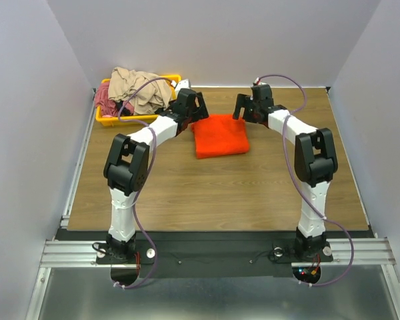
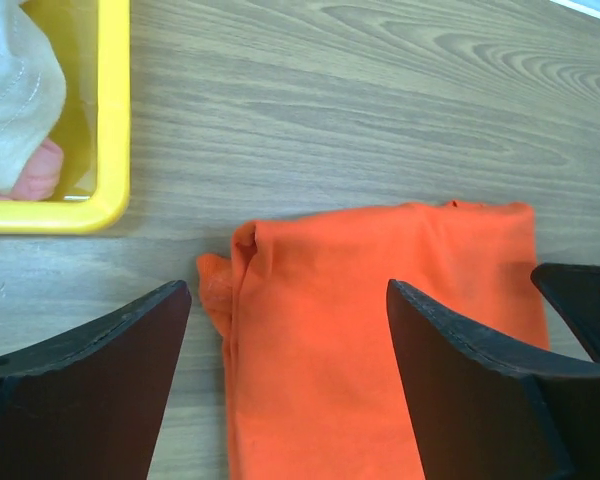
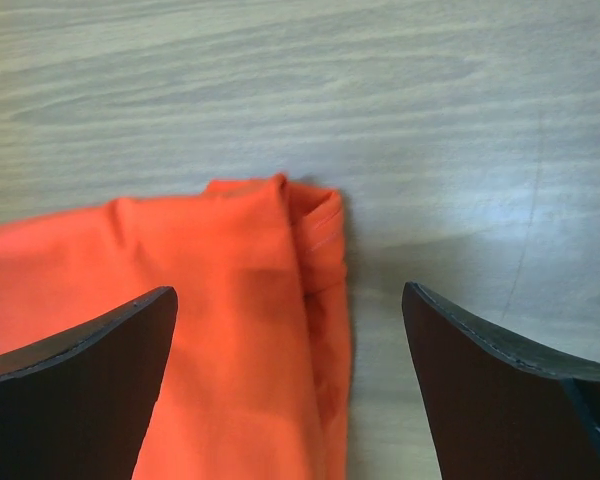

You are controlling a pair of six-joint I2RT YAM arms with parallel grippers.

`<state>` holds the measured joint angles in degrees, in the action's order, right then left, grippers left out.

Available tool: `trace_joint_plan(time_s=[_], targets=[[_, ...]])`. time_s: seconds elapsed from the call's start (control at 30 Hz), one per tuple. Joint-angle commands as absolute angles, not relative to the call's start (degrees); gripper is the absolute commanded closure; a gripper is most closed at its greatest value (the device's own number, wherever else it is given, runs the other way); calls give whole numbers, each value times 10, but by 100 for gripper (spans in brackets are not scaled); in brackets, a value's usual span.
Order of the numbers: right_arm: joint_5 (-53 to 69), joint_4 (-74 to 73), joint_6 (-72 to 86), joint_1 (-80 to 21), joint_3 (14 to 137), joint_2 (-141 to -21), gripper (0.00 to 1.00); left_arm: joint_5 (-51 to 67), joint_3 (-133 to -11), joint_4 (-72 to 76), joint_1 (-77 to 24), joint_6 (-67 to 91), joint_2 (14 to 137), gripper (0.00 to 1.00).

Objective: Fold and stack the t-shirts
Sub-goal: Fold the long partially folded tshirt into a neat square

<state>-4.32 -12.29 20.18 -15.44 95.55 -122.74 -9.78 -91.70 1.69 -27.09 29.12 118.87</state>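
Note:
The orange-red t-shirt [image 1: 219,135] lies folded into a rectangle on the table's far middle. My left gripper [image 1: 189,110] hovers over its far left corner, jaws wide open, with the orange cloth [image 2: 350,330] below and nothing held. Over the far right corner my right gripper [image 1: 248,108] hangs open as well, the shirt's folded edge [image 3: 280,330] lying under it. A beige-tan t-shirt [image 1: 139,87] is heaped on a dusty-pink one [image 1: 107,101] in the yellow tray [image 1: 120,122].
The yellow tray's rim [image 2: 113,110] sits at the table's far left corner, close beside my left gripper. Grey walls enclose the table on three sides. Bare wood [image 1: 213,193] stretches between the shirt and the arm bases.

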Motion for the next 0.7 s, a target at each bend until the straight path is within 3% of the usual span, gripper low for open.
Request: trace_joint_plan(time_s=[0.0, 0.2, 0.4, 0.67], targets=[[41, -91, 212, -155, 926, -1139, 0, -84, -900, 45, -274, 281, 1105, 7], [148, -91, 259, -157, 825, -1071, 0, -5, -857, 73, -291, 294, 1096, 6], [237, -44, 291, -159, 759, -1080, 0, 54, -797, 130, -295, 330, 1108, 6], [236, 61, 351, -160, 643, -1121, 0, 107, -682, 192, -294, 376, 1117, 6]])
